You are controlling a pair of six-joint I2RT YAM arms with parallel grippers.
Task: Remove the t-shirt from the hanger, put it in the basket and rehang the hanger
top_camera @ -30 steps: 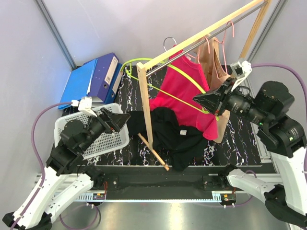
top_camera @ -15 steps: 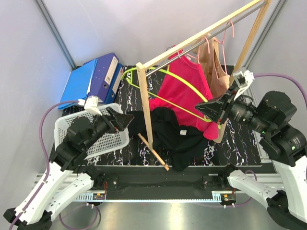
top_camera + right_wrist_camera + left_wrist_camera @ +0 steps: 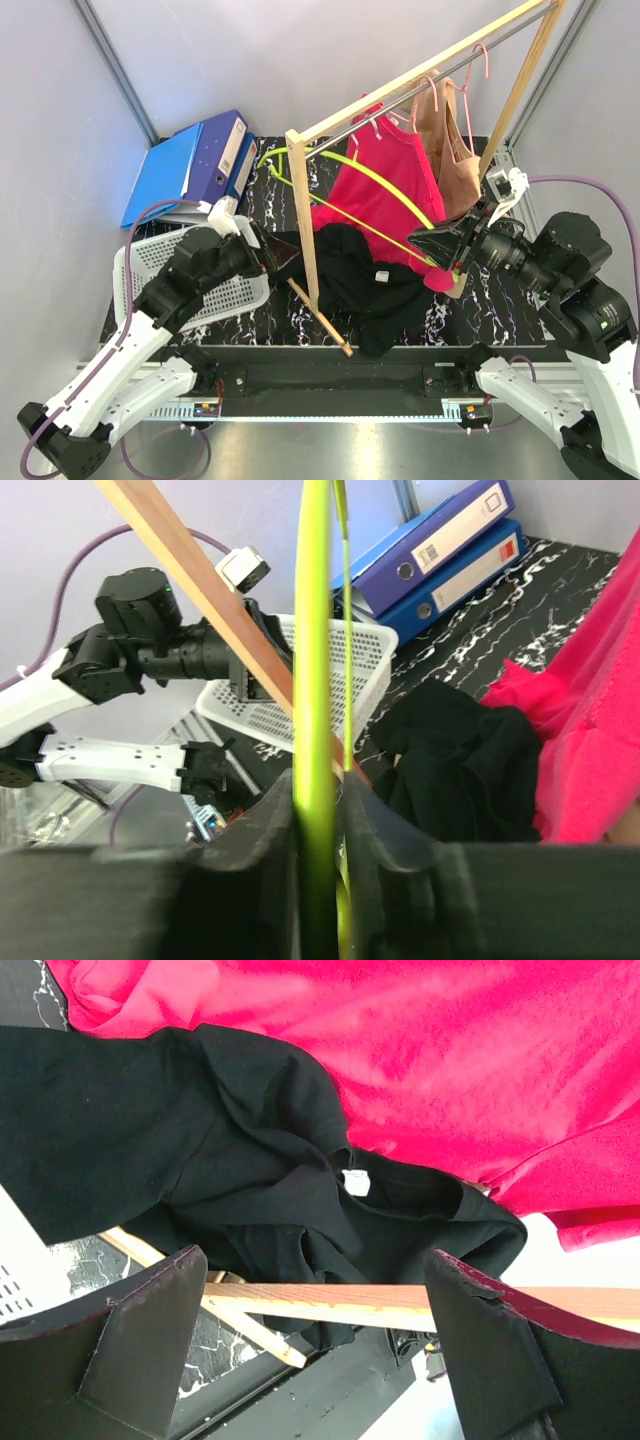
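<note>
Right gripper point(image 3: 316, 815) is clenching the lime-green plastic hanger point(image 3: 313, 630) in front of the crimson t-shirt point(image 3: 395, 212); left gripper point(image 3: 285, 255), jaws spread, is hovering at nine o'clock of the crumpled black garment point(image 3: 350, 270).

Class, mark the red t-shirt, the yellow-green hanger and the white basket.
red t-shirt point(image 3: 385, 190), top external view, mid front.
yellow-green hanger point(image 3: 315, 710), right wrist view, its near bar.
white basket point(image 3: 385, 660), right wrist view, perforated wall.

White-shelled left arm point(image 3: 120, 395) and right arm point(image 3: 612, 370), black joints, 2 purple cables point(image 3: 575, 180), dark maroon-edged pincer fingers point(image 3: 150, 1350).
</note>
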